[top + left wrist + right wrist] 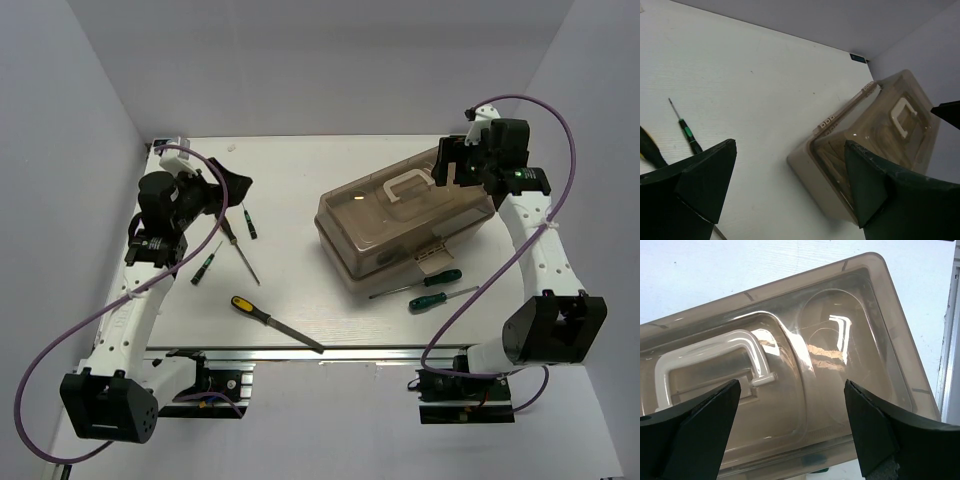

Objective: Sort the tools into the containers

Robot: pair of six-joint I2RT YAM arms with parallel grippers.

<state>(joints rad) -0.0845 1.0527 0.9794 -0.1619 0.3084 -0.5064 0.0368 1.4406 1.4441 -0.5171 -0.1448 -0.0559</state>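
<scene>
On a white table (290,165) boxed in by pale grey walls (320,60), the right gripper (791,385) gapes wide directly above the shut toolbox (805,340). The left gripper (790,150), equally wide, hangs near slim screwdrivers (249,222), with the file (275,322) nearer its base.

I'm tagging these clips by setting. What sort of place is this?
Probably a robotics lab cell, not a workshop: plain white walls enclose a white table, a left arm and right arm are bolted at its near edge, and a closed toolbox and file lie on it.
</scene>
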